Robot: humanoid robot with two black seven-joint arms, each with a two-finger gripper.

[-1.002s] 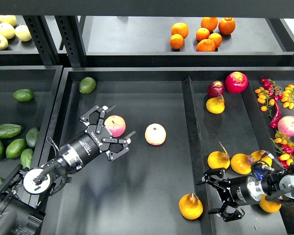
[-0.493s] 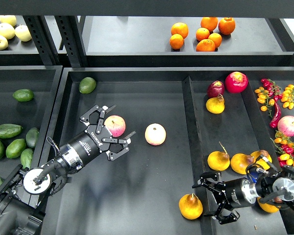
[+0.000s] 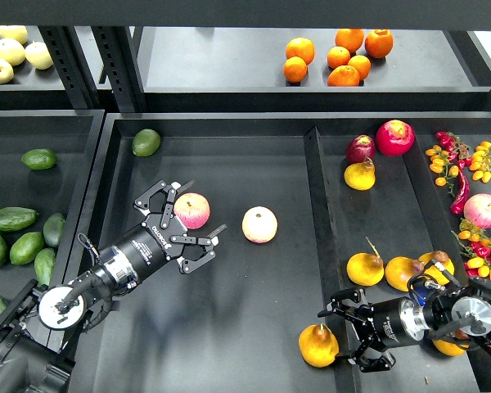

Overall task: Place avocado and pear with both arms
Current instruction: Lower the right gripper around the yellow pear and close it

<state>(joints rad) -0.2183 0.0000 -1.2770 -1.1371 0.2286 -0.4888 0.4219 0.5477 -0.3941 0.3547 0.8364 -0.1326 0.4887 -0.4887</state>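
The pear (image 3: 319,345) sits at the lower middle of the frame, just left of the right gripper (image 3: 349,337), whose fingers stand apart, open toward it. The left gripper (image 3: 182,225), fingers spread beside an apple (image 3: 191,210), is a short way from the avocado (image 3: 13,219) at the upper left.

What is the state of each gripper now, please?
Left gripper: open, around a pink-and-yellow apple, not closed on it.
Right gripper: open, empty, beside the pear.
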